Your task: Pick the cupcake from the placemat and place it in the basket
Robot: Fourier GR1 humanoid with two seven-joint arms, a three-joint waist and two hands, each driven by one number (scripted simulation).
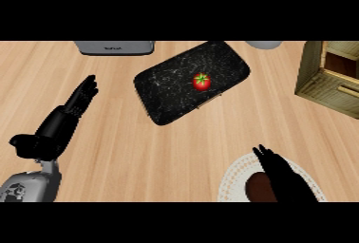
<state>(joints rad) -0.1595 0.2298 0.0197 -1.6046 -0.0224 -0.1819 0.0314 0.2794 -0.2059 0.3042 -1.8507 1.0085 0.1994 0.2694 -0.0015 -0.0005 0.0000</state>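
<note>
Cupcake sits on the white placemat, right hand straight-fingered above it; left hand released

Black right hand covers much of the brown cupcake on the round white lacy placemat; hand, cupcake and mat are all cut by the lower edge. Grey metal toaster and pale round vessel are cut at top, and the wooden basket runs off the right edge.
</note>
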